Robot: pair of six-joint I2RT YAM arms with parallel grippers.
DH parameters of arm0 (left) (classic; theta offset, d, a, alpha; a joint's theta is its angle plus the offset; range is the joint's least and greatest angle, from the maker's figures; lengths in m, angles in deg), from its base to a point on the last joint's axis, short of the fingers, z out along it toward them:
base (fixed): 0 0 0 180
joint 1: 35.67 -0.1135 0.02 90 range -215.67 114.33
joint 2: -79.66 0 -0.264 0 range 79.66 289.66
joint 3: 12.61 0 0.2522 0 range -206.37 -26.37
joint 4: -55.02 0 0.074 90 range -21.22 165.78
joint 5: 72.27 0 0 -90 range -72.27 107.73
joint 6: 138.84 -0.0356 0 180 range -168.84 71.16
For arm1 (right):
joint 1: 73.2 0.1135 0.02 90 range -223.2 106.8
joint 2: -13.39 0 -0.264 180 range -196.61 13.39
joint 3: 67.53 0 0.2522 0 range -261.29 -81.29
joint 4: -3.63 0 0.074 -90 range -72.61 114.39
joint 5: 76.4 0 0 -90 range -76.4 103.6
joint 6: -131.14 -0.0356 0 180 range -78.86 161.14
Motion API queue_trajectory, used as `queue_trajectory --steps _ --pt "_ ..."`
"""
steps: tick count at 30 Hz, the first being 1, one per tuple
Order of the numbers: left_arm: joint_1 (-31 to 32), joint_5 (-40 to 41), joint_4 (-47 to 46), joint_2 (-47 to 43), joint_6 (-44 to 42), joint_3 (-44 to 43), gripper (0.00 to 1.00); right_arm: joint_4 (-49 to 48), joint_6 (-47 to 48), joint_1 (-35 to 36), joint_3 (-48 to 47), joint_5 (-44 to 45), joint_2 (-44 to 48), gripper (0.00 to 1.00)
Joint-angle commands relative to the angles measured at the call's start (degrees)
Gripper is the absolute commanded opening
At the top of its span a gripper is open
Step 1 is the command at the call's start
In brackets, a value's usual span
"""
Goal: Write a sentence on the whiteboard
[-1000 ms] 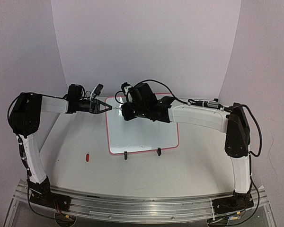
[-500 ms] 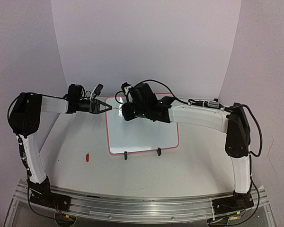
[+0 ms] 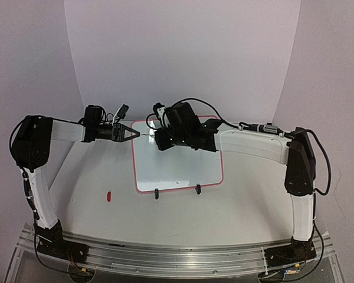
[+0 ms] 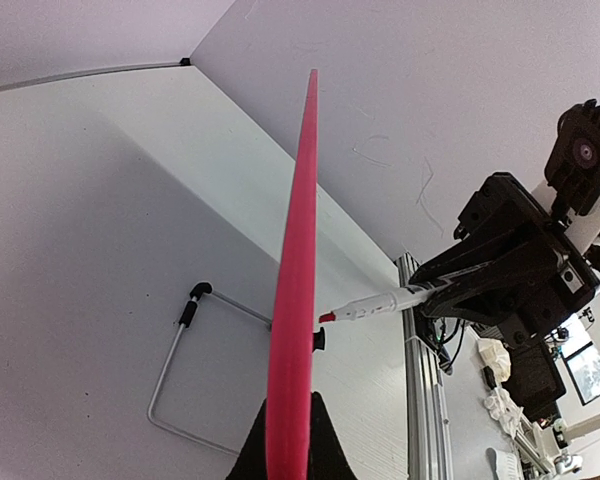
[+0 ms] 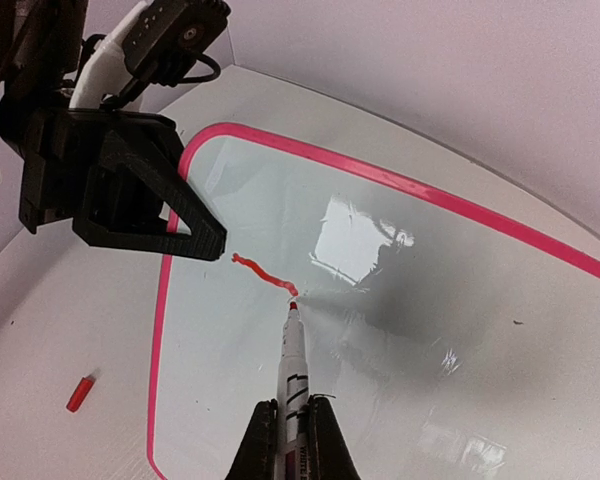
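The whiteboard (image 3: 180,168), glossy white with a thin pink frame, stands tilted on the table. My left gripper (image 3: 135,134) is shut on its left edge, which shows as a pink strip (image 4: 298,260) between the black fingers (image 4: 325,440). My right gripper (image 5: 293,402) is shut on a white marker (image 5: 293,360) with its red tip on the board. The sentence shows only as a short wavy red stroke (image 5: 263,273) that ends at the tip, close to the left gripper (image 5: 212,246). In the left wrist view the marker (image 4: 380,305) points at the board's face.
A red marker cap (image 3: 108,196) lies on the table left of the board. Two black clip feet (image 3: 156,193) hold the board's near edge. A wire stand (image 4: 180,370) props the board from behind. White walls close in behind and at both sides.
My right wrist has shifted slightly to the right and away along the board's top. The left arm and the board have stayed still.
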Motion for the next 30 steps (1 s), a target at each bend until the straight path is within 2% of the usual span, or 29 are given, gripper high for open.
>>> queue_trajectory --steps 1,8,24,30 --pt "0.67 3.19 -2.25 -1.01 -3.28 1.11 0.0 -2.72 0.12 -0.02 2.81 -4.74 7.32 0.0" --pt "0.64 3.27 -2.54 -1.32 -3.01 1.22 0.0 -5.5 -1.23 0.06 5.6 -8.93 10.03 0.0" --pt "0.59 3.81 -3.25 -2.01 -2.87 2.04 0.0 -0.57 -1.96 0.03 -2.97 -5.49 1.11 0.0" --pt "0.66 3.63 -3.25 -1.95 -2.8 1.98 0.0 -0.08 -1.77 0.09 -3.28 -4.05 0.31 0.0"
